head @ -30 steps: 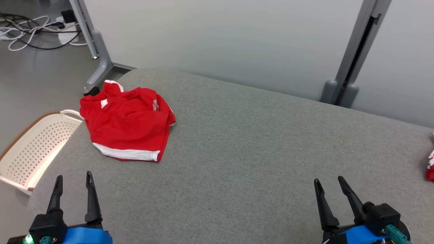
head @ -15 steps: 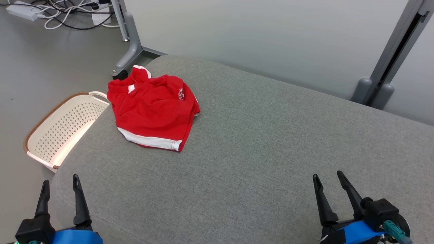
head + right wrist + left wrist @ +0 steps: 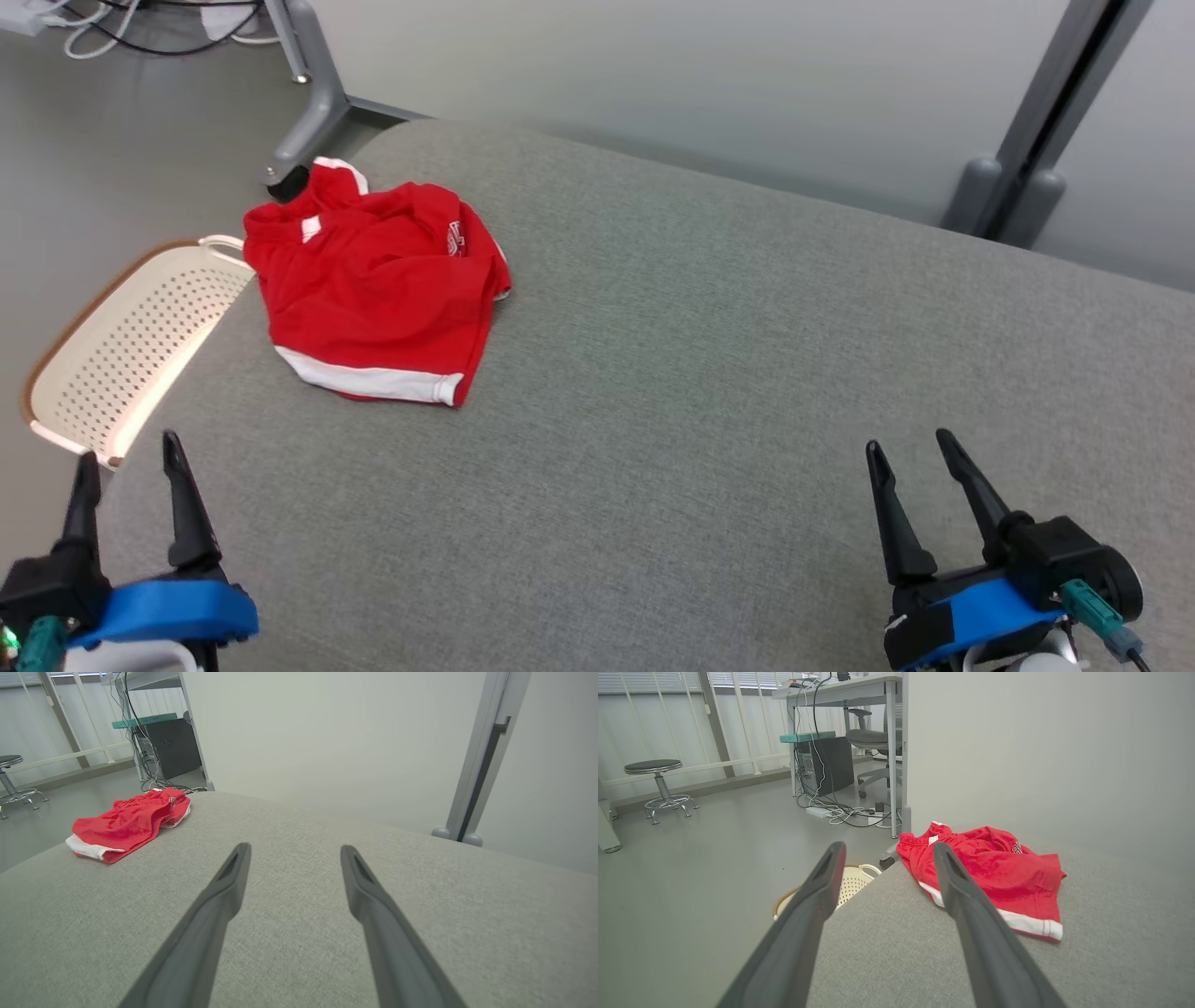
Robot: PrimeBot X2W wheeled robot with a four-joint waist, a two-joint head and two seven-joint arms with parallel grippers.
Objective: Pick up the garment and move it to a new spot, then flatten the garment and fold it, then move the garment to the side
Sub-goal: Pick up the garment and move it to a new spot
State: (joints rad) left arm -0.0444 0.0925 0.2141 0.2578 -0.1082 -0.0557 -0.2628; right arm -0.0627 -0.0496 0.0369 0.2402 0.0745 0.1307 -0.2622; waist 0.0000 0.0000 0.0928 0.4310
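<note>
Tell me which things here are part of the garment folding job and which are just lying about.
For the job: red garment, grey padded table, left gripper, right gripper, both open and off the cloth.
Lying about: white perforated basket beside the table, floor cables, round stool, office chair.

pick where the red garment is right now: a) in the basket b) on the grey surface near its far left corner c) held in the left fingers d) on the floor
B: the garment lies on the grey surface by its far left corner, next to the basket but not in it.
</note>
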